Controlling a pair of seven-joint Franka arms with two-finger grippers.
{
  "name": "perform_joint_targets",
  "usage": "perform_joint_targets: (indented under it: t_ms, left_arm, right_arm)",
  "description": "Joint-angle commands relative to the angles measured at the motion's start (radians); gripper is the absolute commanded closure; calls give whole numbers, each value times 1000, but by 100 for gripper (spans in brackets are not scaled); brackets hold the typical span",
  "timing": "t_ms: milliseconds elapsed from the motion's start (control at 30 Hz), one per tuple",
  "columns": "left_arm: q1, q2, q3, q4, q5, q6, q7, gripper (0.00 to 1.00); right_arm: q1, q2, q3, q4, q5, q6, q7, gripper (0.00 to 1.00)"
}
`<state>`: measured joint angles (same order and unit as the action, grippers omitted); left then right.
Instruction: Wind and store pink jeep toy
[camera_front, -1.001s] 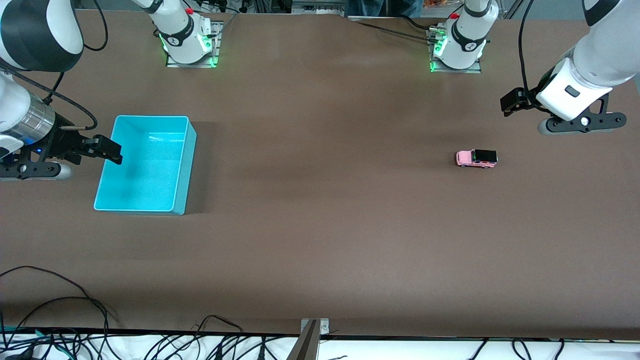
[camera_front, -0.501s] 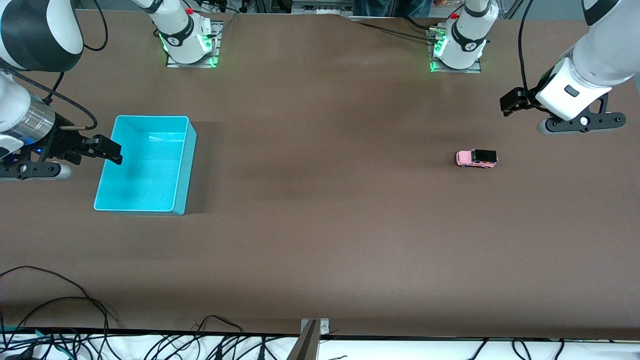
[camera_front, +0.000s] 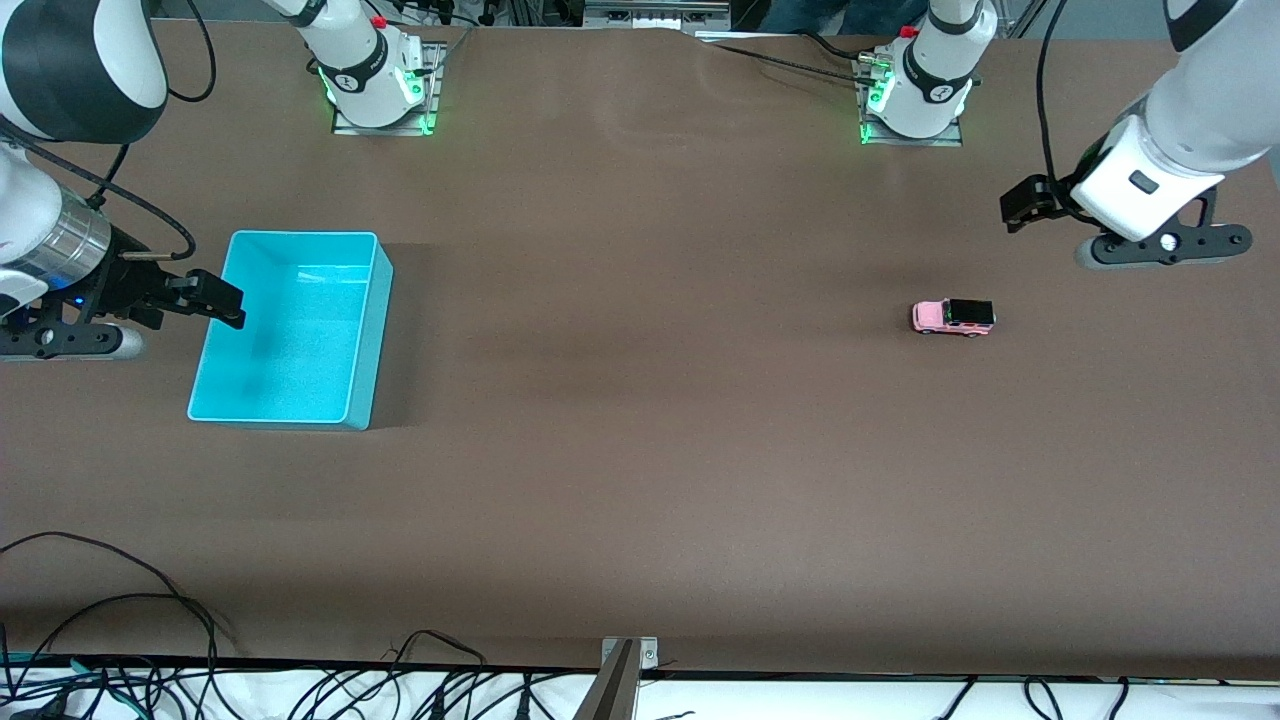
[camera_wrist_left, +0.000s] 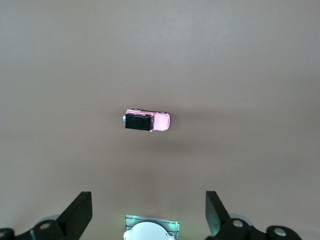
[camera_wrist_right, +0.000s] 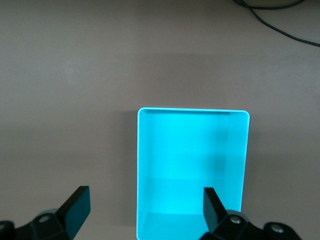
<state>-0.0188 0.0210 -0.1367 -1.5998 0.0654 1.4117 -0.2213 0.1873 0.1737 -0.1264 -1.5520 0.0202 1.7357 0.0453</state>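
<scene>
Front view, from the right arm's end: my right gripper (camera_front: 215, 300) hangs open over the turquoise bin's (camera_front: 366, 335) edge. Toward the left arm's end, the pink jeep toy (camera_front: 953, 317) sits on the table (camera_front: 640, 450), my left gripper (camera_wrist_left: 147, 212) open above, near it.

From my front camera, the left end effector (camera_front: 1030, 205) shows only as a dark block under its white wrist housing, so I cannot read its fingers there. The right end effector (camera_front: 215, 298) is partly cut by the picture's edge along with its arm. In each wrist view the fingers (camera_wrist_left: 80, 212) (camera_wrist_right: 77, 207) run off the frame. The pink jeep toy (camera_front: 953, 317) is too small for me to make out any winding mechanism.
</scene>
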Motion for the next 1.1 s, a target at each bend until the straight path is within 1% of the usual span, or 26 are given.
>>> perform_joint_targets:
  t_ms: [0, 100, 267, 734, 834, 968, 1068]
  left_arm:
    - [88, -7, 0, -8, -51, 13, 14, 0]
    - [144, -3, 2, -12, -87, 23, 46, 0]
    - [177, -1, 0, -14, -95, 30, 174, 0]
    - [177, -3, -4, -19, -81, 32, 207, 0]
    - [178, -1, -4, -20, -79, 46, 255, 0]
    - [200, -1, 0, -34, -75, 70, 373, 0]
    - [201, -3, 0, -34, -61, 70, 384, 0]
  right_arm:
    - [3, -3, 2, 7, -11, -7, 4, 0]
    - [1, -3, 1, 7, -8, -7, 4, 0]
    - [3, -3, 1, 7, -11, -7, 4, 0]
    - [1, -2, 1, 7, -8, -5, 4, 0]
    - [3, -2, 1, 7, -11, -5, 4, 0]
    - [1, -2, 1, 7, -9, -4, 4, 0]
    - [3, -2, 1, 7, -11, -4, 4, 0]
